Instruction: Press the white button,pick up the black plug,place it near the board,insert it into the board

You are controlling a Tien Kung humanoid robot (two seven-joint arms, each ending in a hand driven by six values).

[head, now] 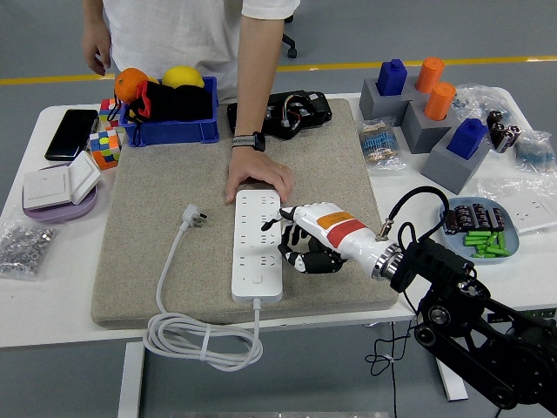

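A white power strip [258, 252] lies lengthwise on the grey felt mat [174, 261]. My right hand [306, 248], white with an orange stripe, is just to the right of the strip's middle. Its fingers are partly open and hold nothing. The arm's black cable [409, 198] loops up behind my wrist. A person's hand [255, 181] rests on the strip's far end. The left arm is out of view.
The strip's own white plug [193, 215] and coiled cord [200, 338] lie at the mat's left and front. A blue bin [170, 129], cubes [106, 144] and a phone [71, 132] stand at the back left. Grey blocks [435, 122] and a battery tray [479, 228] are on the right.
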